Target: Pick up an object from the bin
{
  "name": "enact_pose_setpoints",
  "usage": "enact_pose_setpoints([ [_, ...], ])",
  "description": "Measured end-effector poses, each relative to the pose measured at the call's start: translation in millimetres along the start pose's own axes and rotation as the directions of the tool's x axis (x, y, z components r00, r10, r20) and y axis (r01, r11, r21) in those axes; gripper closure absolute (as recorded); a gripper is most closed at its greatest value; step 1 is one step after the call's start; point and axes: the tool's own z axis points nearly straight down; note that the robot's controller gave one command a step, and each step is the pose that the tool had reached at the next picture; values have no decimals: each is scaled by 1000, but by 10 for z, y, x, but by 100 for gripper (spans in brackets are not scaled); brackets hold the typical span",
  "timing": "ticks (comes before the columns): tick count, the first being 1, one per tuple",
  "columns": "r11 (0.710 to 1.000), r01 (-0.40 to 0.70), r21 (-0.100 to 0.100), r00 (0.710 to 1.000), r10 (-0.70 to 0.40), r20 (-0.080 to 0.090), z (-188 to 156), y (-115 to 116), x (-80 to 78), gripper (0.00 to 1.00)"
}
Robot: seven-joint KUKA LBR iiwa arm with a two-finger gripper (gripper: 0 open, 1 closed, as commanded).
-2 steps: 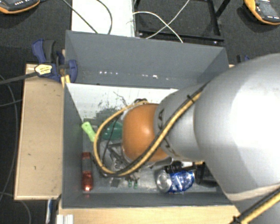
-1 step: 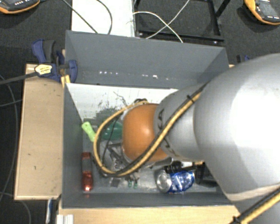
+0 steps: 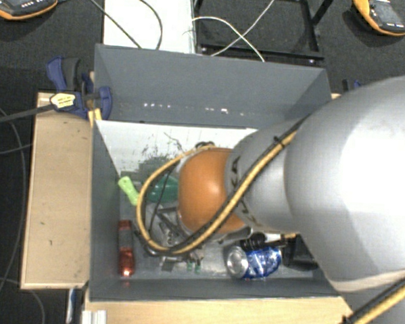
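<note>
Smooth grey arm (image 3: 350, 179) looms nearest, entering from the right. By the bin's (image 3: 206, 90) left wall lie 1 red cylinder (image 3: 124, 252), long axis along that wall, and 1 glossy green marker (image 3: 127, 188); mid-bin the orange wrist cover (image 3: 201, 192) mostly hides the gripper (image 3: 164, 229), released or clenched I cannot tell; just right, 1 crumpled blue can (image 3: 255, 259).
</note>
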Motion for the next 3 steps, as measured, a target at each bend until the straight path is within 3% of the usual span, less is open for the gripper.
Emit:
enact_pose_setpoints([
  [3, 1000, 1, -5, 1000, -1, 7, -676, 8, -9, 100],
])
